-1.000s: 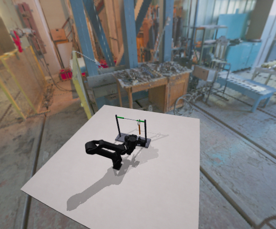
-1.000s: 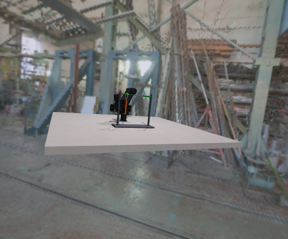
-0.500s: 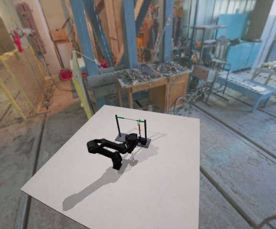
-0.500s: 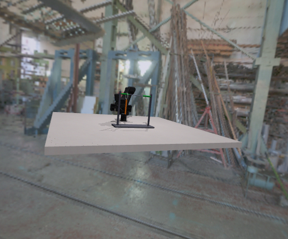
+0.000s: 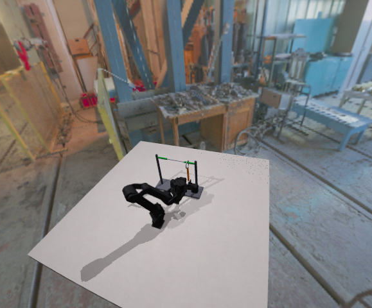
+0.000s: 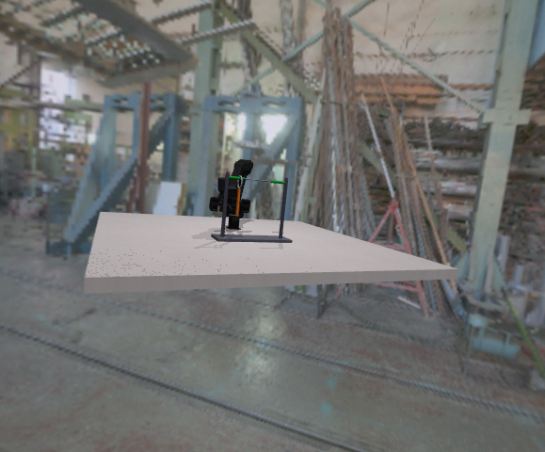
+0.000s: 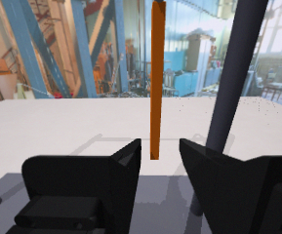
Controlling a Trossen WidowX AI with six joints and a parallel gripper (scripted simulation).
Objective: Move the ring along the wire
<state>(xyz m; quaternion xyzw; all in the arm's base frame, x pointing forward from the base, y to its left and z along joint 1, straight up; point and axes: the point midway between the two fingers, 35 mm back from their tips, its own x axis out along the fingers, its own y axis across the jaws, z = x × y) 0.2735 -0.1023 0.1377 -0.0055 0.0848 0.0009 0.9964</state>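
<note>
Orange was what I fixed on first: the handle [image 7: 155, 83] hung straight down from the ring [image 5: 187, 163], which sat on the green part [image 5: 190, 162] of the wire beside one post [image 7: 230, 83]. On my wrist feed the handle's lower end showed at twelve o'clock above the gap, with the gripper [image 7: 160, 148] low over the dark base plate [image 5: 197, 192] on the tabletop [image 5: 212, 251]. The fingers were partly spread and pinching nothing. The handle seemed to hang beyond their tips, though I could not judge depth well. The post rose at two o'clock.
</note>
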